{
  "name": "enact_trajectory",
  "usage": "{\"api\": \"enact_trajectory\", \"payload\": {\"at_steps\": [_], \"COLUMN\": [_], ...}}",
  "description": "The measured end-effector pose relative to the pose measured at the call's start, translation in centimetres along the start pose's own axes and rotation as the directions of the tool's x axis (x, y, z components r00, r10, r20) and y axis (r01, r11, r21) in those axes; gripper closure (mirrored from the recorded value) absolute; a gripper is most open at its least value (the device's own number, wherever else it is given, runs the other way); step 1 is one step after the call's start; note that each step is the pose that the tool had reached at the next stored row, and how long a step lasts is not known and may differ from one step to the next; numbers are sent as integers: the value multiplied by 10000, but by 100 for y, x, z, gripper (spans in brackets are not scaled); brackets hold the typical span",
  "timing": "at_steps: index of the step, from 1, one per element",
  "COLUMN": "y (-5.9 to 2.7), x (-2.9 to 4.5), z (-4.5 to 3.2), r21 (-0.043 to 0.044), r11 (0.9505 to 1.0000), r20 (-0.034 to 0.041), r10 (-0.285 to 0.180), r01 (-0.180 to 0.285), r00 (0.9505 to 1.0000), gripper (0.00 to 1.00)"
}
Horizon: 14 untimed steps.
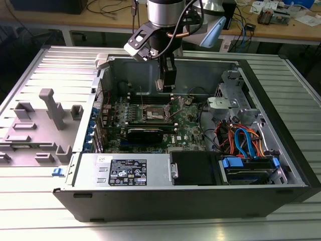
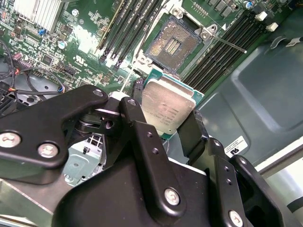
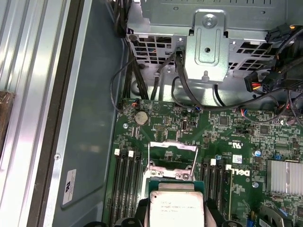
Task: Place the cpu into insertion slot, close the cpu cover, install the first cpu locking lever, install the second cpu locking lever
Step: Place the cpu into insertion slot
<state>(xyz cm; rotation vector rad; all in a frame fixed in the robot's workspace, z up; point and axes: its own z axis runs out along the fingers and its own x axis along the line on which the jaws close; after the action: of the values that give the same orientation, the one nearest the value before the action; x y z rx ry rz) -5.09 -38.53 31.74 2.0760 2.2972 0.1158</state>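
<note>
My gripper [image 2: 163, 120] is shut on the cpu [image 2: 168, 108], a pale silvery square chip held by its edges between the two black fingers [image 2: 134, 113]. The chip hangs above the green motherboard [image 1: 188, 125], a short way off the insertion slot [image 2: 173, 43], whose dark centre lies bare. In the first wrist view the cpu [image 3: 176, 208] sits just in front of the cpu cover [image 3: 173, 145], a silver frame swung up and open. A thin locking lever [image 2: 228, 45] sticks out beside the slot. In the exterior view my gripper [image 1: 165, 85] hovers over the slot [image 1: 153, 114].
Long black memory slots [image 2: 125, 28] flank the socket on both sides. A black card [image 1: 145, 133] lies across the board. A metal drive cage [image 3: 208, 42] and loose cables [image 1: 241, 138] stand nearby. Case walls ring the board; grey fixtures [image 1: 47, 108] sit on the exterior view's left.
</note>
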Motion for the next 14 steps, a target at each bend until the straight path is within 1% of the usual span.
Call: {"api": "enact_trajectory", "payload": {"at_steps": [10,14], "y": [-2,-7], "x": [-9,-11], "z": [12,49], "r21": [0,13], "r11": [10000,9996], "r20": [1,21], "r10": [9,268], "r01": [-9,-268], "r00": [10000,9996], "gripper": [45,45]}}
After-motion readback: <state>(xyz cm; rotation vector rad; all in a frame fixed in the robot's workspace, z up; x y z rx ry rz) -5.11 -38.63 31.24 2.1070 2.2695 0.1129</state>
